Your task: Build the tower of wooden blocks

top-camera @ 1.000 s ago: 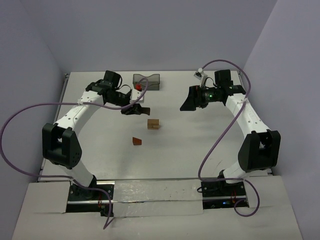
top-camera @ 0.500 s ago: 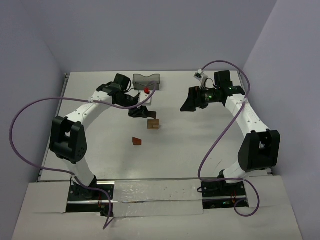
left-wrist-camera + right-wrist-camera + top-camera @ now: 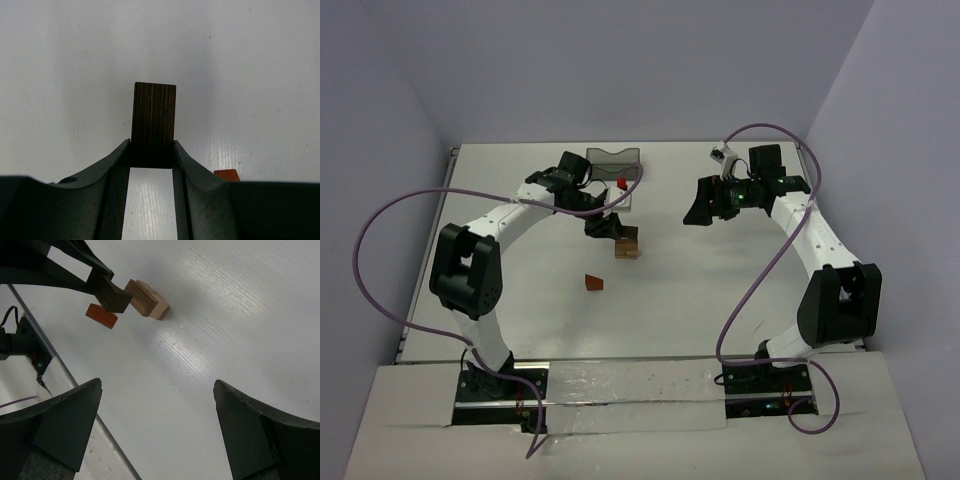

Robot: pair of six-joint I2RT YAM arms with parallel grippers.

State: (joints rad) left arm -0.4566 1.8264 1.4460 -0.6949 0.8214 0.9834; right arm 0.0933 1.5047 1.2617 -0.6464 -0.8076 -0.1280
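My left gripper (image 3: pixel 605 226) is shut on a dark brown block (image 3: pixel 154 125), which sticks out past its fingertips (image 3: pixel 120 165). It holds the block in the air just behind and above the small stack of light tan blocks (image 3: pixel 627 246). In the right wrist view the dark block (image 3: pixel 114 296) hangs right beside the tan blocks (image 3: pixel 147 299). A reddish-brown wedge (image 3: pixel 593 283) lies alone on the table nearer the arms; it also shows in the left wrist view (image 3: pixel 227 175) and the right wrist view (image 3: pixel 101 316). My right gripper (image 3: pixel 698 208) is open and empty, raised to the right of the stack.
A dark translucent bin (image 3: pixel 615 159) stands at the back of the white table (image 3: pixel 720 290), just behind my left gripper. Purple cables loop from both arms. Walls close the table at the back and sides.
My left gripper has carried the dark brown block right and toward the tan blocks, from near them to a little closer. The right arm has barely shifted.
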